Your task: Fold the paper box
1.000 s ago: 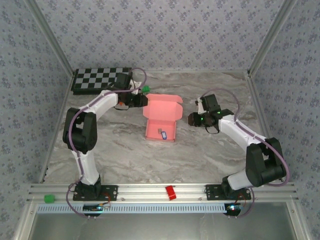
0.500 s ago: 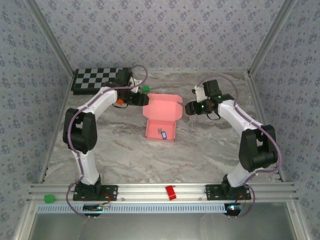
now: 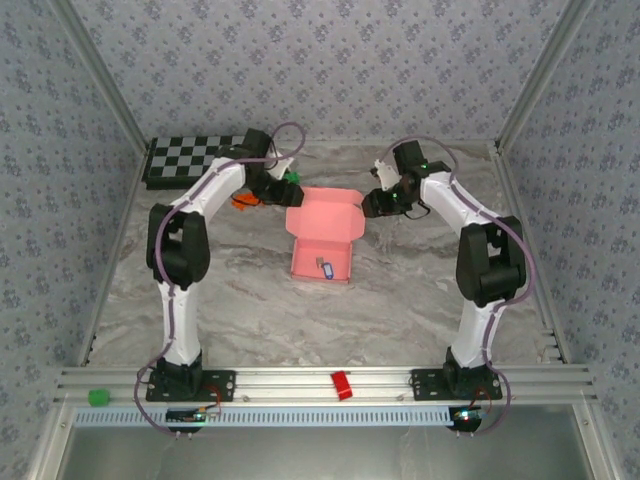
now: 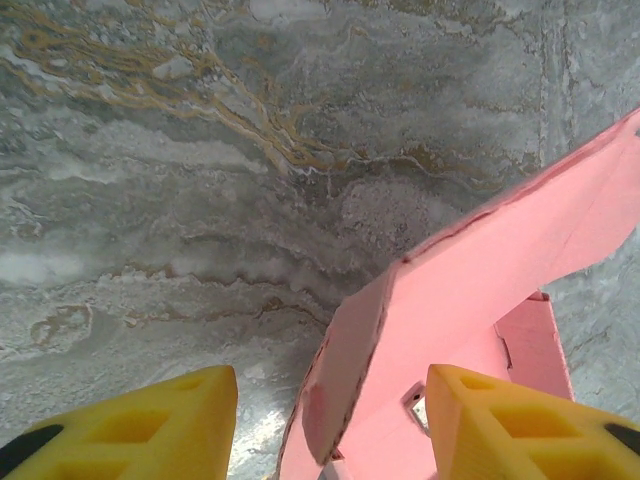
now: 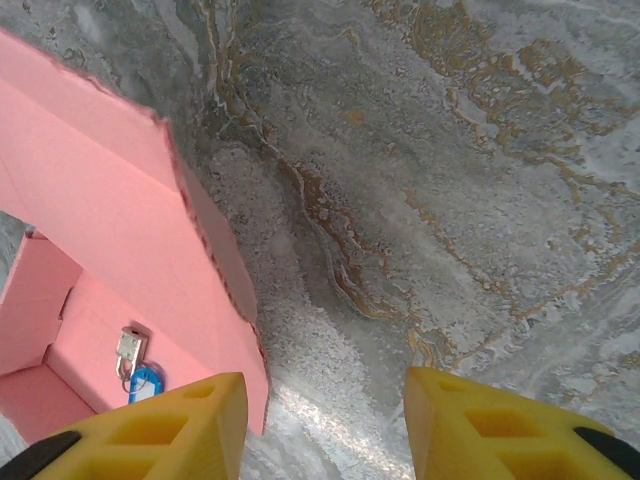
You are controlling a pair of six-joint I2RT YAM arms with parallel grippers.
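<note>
We find the paper box (image 3: pixel 320 232) half done: walls up, lid open. The left pincer (image 4: pixel 328 405) gapes wide, straddling one lid corner; the right pincer (image 5: pixel 320 405) is wide too, other corner just inside one finger. Lid closing remains.

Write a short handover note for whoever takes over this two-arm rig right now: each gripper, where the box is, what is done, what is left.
Left gripper: open, fingers either side of the lid's left corner, not clamped on it.
Right gripper: open, beside the lid's right edge, mostly over the grey marble table.
Plain pink thin-card mailer box: mid-table between the arms, base walls up, lid raised at the far side. A small blue tag lies inside.
Done: base folded.
Left: probably bring the lid down and tuck its flaps.
</note>
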